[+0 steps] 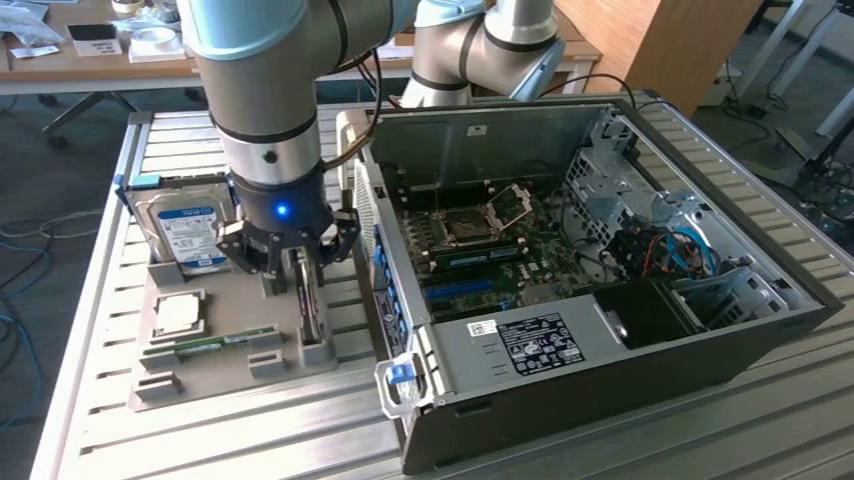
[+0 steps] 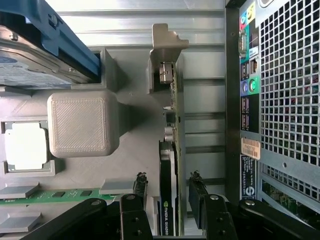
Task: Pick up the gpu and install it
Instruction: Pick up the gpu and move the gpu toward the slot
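The gpu (image 1: 311, 315) stands on its edge in a slot of the grey holder tray (image 1: 214, 385), beside the open computer case (image 1: 574, 250). My gripper (image 1: 296, 268) is lowered straight over it. In the wrist view the gpu (image 2: 168, 160) shows its black cooler, green board edge and silver end bracket. The gripper (image 2: 168, 190) is open and straddles the card. One black fingertip (image 2: 141, 192) stands on each side, with a small gap to the card on both sides.
On the tray lie a silver hard drive with a blue label (image 1: 187, 230), a processor chip (image 1: 178, 315) and a green memory stick (image 1: 214, 345). The case's rear panel (image 2: 280, 100) stands close to the card. A second arm's base (image 1: 467, 50) rises behind the case.
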Robot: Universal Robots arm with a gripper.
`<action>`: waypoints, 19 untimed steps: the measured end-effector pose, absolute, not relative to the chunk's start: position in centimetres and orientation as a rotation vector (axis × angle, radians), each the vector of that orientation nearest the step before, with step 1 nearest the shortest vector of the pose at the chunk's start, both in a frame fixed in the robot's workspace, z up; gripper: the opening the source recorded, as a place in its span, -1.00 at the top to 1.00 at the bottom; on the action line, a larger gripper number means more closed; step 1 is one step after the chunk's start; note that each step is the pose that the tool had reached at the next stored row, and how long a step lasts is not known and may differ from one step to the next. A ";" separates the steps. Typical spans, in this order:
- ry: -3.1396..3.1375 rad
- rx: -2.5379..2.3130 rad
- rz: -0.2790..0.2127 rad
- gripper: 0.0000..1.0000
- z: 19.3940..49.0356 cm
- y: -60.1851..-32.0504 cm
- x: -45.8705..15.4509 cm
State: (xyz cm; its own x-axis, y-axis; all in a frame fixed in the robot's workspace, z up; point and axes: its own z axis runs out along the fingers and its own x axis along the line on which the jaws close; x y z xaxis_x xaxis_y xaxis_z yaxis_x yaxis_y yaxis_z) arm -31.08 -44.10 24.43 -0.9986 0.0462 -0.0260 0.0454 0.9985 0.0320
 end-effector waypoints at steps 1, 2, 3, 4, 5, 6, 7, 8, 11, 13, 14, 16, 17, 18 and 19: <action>3.114 0.071 0.049 0.05 24.3 -44.1 -31.1; 3.114 0.071 0.049 0.05 24.2 -44.0 -31.1; 3.114 0.071 0.049 0.05 24.1 -44.0 -31.1; 3.114 0.071 0.049 0.05 24.1 -44.0 -31.1; 3.113 0.071 0.049 0.05 24.0 -44.0 -31.0; 3.113 0.072 0.049 0.05 24.0 -44.0 -31.0; 3.114 0.071 0.049 0.05 24.0 -44.0 -31.0; 3.114 0.071 0.049 0.05 24.0 -44.0 -31.0; 3.113 0.071 0.049 0.05 23.8 -44.0 -31.0; 3.114 0.070 0.049 0.05 23.7 -44.0 -31.0; 3.114 0.070 0.049 0.05 23.6 -44.0 -31.0; 3.114 0.070 0.049 0.05 23.5 -43.9 -31.0; 3.114 0.070 0.049 0.05 23.5 -43.9 -31.0; 3.114 0.070 0.049 0.05 23.5 -43.9 -31.0; 3.114 0.070 0.049 0.05 23.5 -43.9 -31.0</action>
State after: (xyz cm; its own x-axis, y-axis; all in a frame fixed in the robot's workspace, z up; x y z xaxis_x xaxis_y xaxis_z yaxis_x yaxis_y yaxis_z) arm -31.01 -43.85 23.47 -0.9986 0.0453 -0.0261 0.0444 0.9985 0.0323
